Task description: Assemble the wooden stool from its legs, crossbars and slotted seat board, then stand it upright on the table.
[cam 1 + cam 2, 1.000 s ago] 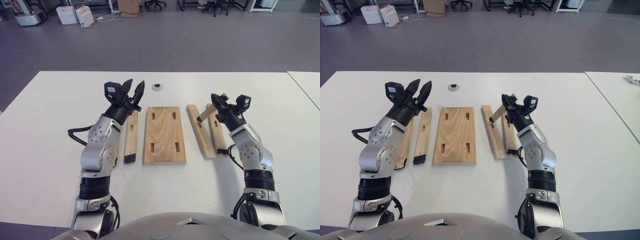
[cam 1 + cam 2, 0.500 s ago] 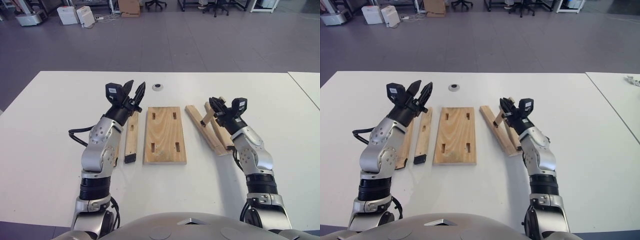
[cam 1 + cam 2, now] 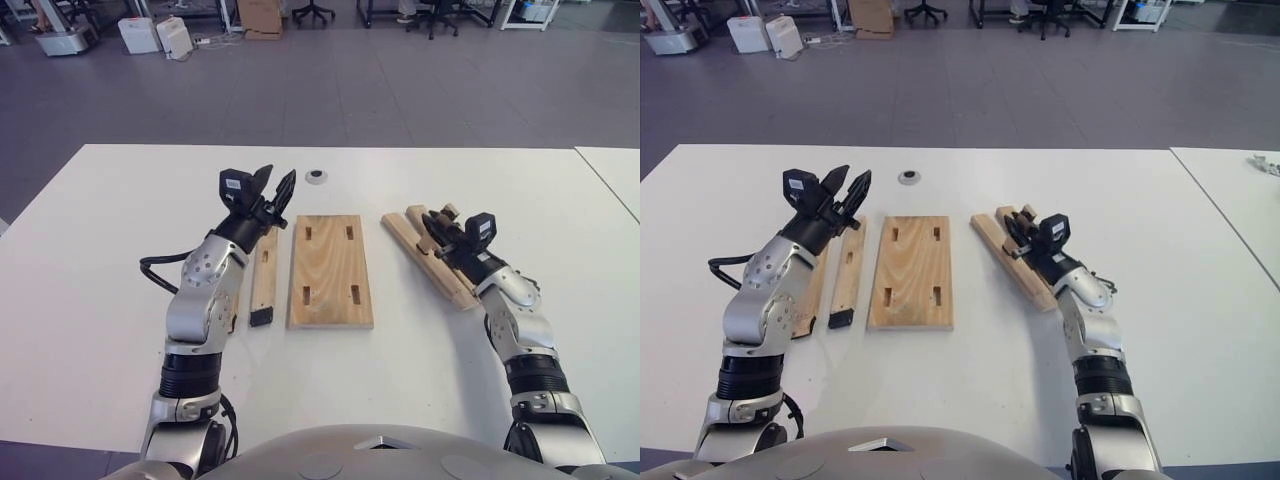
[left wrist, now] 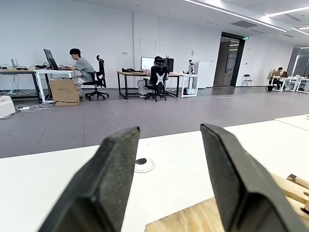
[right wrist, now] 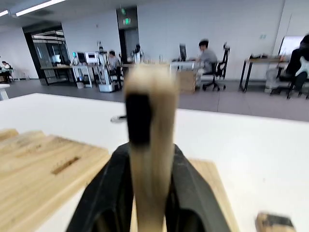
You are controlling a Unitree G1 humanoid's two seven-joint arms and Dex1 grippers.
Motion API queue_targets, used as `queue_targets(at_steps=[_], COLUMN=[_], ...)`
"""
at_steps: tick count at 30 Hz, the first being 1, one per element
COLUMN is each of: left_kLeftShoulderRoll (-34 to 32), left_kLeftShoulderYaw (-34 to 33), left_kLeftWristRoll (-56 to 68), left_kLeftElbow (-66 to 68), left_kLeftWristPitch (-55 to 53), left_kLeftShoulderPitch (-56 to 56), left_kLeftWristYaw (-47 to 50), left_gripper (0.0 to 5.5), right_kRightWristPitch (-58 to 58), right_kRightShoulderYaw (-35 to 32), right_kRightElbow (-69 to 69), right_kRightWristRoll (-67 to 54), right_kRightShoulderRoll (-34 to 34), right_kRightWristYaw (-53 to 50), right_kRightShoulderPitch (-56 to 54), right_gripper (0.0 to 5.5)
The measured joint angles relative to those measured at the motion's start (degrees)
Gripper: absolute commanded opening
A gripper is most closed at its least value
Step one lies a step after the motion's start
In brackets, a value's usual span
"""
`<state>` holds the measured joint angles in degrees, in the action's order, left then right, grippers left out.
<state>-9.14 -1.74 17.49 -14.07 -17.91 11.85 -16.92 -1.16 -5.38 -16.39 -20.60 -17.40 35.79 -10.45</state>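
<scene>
Broadly, by size:

- Bench (image 3: 100,230): white, carries every part.
- Seat (image 3: 330,270): lies flat at centre with its slots facing up, probably so the legs can be pressed in.
- Left legs (image 3: 848,270): two, lying just beside the seat and parallel to it.
- Right legs (image 3: 990,235): lie angled, near the seat but apart from it.
- Left gripper (image 3: 277,178): hovers over a left leg's far end, fingers (image 4: 104,183) spread and empty, seemingly staged for a pick.
- Right gripper (image 3: 437,232): low over the right legs, fingers clamped on a crossbar (image 5: 147,96), likely to seat it in a leg.
- Disc (image 3: 316,176): small, beyond the seat.

The wrist views settle each grip: an open gap on the left, wood pinched on the right. The eye views give the layout.
</scene>
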Motion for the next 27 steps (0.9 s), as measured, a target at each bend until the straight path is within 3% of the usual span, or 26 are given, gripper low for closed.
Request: queue_targets(at_steps=[8, 12, 23, 27], left_kLeftShoulderRoll=[0.4, 0.5, 0.5, 0.9], left_kLeftShoulderYaw=[0.1, 0.3, 1.2, 1.7], left_kLeftWristRoll=[-0.1, -0.2, -1.3, -1.8], left_kLeftElbow=[0.3, 0.3, 0.3, 0.3], left_kLeftWristPitch=[1.1, 1.2, 1.2, 1.2], left_kLeftShoulderPitch=[0.1, 0.1, 0.0, -0.3], left_kLeftWristYaw=[0.1, 0.2, 0.6, 1.1], left_gripper=[2.31, 2.31, 2.31, 2.31], right_kRightWristPitch=[23.7, 33.9, 39.6, 40.9], right_kRightShoulderYaw=[3.4, 5.1, 5.1, 5.0], right_kRightElbow=[12.4, 19.2, 23.1, 23.8], right_kRightWristRoll=[2.4, 3.9, 6.9, 6.8], right_kRightShoulderRoll=[-5.3, -6.9, -9.4, -10.3], right_kRightWristYaw=[-3.8, -6.6, -9.9, -8.8], right_kRightShoulderPitch=[1.3, 5.3, 8.3, 8.8], right_gripper=[2.97, 2.97, 2.97, 2.18])
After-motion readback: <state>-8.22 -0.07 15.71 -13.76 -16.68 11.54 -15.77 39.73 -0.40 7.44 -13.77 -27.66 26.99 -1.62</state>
